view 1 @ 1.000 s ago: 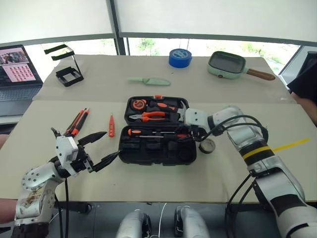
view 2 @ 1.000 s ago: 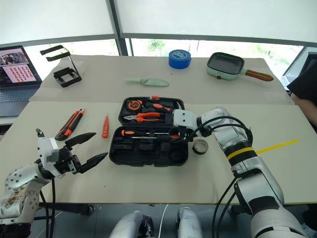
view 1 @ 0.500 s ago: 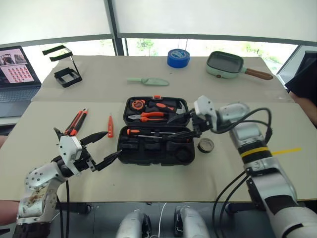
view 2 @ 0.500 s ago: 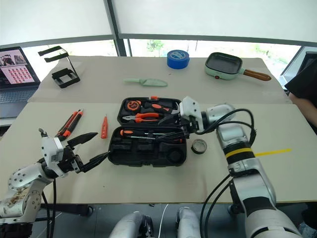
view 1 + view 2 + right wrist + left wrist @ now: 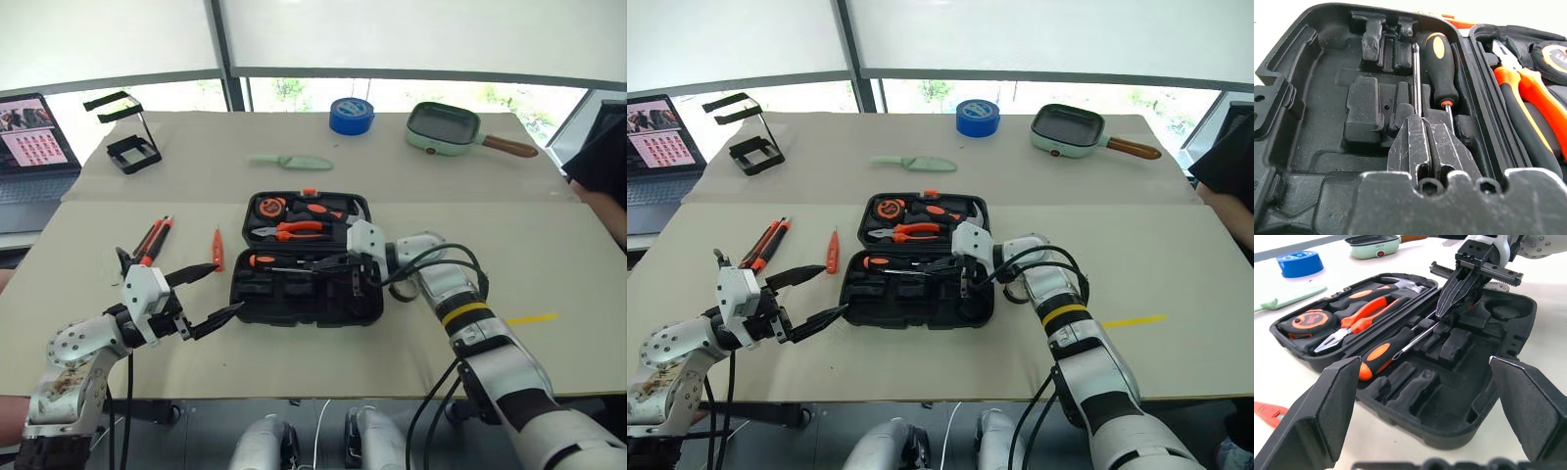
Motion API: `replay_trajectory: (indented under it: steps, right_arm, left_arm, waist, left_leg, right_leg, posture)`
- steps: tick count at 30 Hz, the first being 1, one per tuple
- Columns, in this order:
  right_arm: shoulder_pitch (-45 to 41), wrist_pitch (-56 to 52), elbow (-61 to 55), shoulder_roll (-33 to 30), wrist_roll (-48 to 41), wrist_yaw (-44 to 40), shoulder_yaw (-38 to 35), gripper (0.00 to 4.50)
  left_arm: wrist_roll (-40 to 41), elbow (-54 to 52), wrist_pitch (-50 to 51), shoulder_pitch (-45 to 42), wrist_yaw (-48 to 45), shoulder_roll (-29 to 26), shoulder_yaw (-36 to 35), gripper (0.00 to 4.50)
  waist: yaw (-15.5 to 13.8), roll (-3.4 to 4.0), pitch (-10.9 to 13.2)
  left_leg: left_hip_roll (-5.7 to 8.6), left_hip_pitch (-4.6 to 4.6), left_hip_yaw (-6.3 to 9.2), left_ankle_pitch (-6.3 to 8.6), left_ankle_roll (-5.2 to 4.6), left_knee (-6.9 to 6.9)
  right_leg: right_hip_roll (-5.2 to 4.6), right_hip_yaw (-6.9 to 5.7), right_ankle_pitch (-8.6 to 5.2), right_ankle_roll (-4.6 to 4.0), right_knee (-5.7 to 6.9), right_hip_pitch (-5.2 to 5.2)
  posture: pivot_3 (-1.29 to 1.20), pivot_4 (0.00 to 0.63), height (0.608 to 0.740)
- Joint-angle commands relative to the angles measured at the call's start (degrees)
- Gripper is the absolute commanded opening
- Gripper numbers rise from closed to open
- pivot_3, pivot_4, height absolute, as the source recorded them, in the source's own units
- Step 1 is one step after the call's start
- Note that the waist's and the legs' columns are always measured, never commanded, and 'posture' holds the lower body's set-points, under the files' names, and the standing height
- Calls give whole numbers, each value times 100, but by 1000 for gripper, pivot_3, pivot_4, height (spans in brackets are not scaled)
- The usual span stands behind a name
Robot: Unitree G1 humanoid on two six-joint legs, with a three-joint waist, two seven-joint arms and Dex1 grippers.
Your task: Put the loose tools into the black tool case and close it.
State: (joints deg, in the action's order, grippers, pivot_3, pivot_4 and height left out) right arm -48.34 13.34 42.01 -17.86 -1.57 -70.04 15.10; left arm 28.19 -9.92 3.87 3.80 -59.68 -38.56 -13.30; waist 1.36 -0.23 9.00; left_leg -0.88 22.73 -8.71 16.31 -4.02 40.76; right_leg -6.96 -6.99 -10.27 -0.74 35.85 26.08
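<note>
The black tool case [image 5: 294, 315] lies open mid-table, with pliers [image 5: 294, 230] and a tape measure in its far half. In its near half lies a black-and-orange screwdriver [image 5: 265, 260], and a second thin shaft [image 5: 1417, 73] runs beside it. My right gripper [image 5: 331, 264] is shut, its tips resting on that shaft; I cannot tell if it pinches it. My left gripper [image 5: 227, 287] hangs open off the case's left front corner. On the table to the left lie the utility knife [image 5: 152, 240] and the slim orange screwdriver [image 5: 218, 248]. My right forearm mostly hides the small dark tape roll [image 5: 400, 290].
At the back of the table are a pale green knife [image 5: 292, 161], a blue tape roll [image 5: 351, 115], a green pan [image 5: 448, 127] and a black wire stand [image 5: 127, 137]. A laptop [image 5: 34, 137] stands far left. A person's dark sleeve [image 5: 602, 157] shows at the right edge.
My right gripper was open above the case's right end. It has swung left, dropped into the near half and shut. The left arm has stayed put.
</note>
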Motion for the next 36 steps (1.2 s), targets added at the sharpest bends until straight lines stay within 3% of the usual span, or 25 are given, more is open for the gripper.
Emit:
replay_trajectory:
  steps: [1, 8, 12, 15, 18, 24, 28, 32, 36]
  right_arm:
    - [87, 35, 52, 1, 322, -7, 264, 60]
    - [42, -521, -38, -72, 526, -1, 418, 60]
    - [70, -833, -649, 40, -386, -329, -129, 60]
    - [244, -2293, -1696, 9, -1545, -224, -880, 60]
    - [873, -2496, -2968, -421, -2250, -424, -1418, 755]
    - [2245, -1813, -4143, -817, -2403, 83, -2179, 2936]
    - [3178, -1202, -4498, -1064, -2344, 175, -2489, 4391]
    - [3696, -942, -4387, -1328, -2518, 41, -2696, 4478]
    - [3707, -904, -4378, -1353, -2544, 269, -2743, 4478]
  left_arm:
    - [-62, -95, -82, 63, 12, -66, -80, 4500]
    - [-292, 57, 41, 110, 539, -1, -170, 4500]
    - [-59, -37, 135, 271, 923, 180, -534, 4500]
    - [-270, 189, -133, 612, 1291, 254, -1053, 4500]
    - [-88, 156, 410, 1219, 1801, 340, -1765, 4500]
    - [231, -100, 1338, 2031, 2395, 448, -2580, 4500]
    - [117, -463, 2063, 2513, 2665, 317, -2676, 4500]
    - [439, -1090, 2839, 2477, 2948, 268, -2641, 4500]
    - [1346, -1549, 4889, 1376, 4118, 162, -2590, 4500]
  waist:
    - [4, 0, 0]
    - [6, -2, -5]
    - [4, -5, -5]
    - [6, -4, -3]
    - [-17, -3, -3]
    - [-101, -13, -1]
    - [-136, -19, 2]
    - [-156, -22, 2]
    - [-203, -26, 3]
  left_leg:
    - [-1, -1, 0, -1, 3, -1]
    - [-4, -33, 1, 17, 43, -6]
    - [-6, -40, 3, 19, 45, -10]
    - [-9, -22, 8, 18, 44, -10]
    - [-9, 6, 17, 11, 33, -10]
    - [-3, 16, 33, 45, 25, -11]
    - [1, 15, 29, 44, 34, -9]
    - [1, 7, 26, 46, 34, -9]
    - [-2, 7, 37, 45, 33, -9]
  right_leg:
    - [0, -1, -1, -1, 0, 0]
    - [-4, 6, -4, -5, 6, -21]
    - [-9, 4, -6, -7, 4, -30]
    - [-32, 3, -4, -12, 5, -11]
    - [-45, -2, -2, -15, 9, 13]
    - [-50, -14, -14, 5, -20, 3]
    - [-51, -11, -39, 51, -19, 2]
    - [-49, -9, -40, 53, -19, -1]
    - [-49, 1, -40, 51, -10, 0]
  posture:
    - [0, 150, 740]
    - [0, 150, 740]
    - [0, 150, 740]
    - [0, 150, 740]
    - [0, 150, 740]
    - [0, 150, 740]
    - [0, 150, 740]
    - [0, 150, 740]
    - [0, 150, 740]
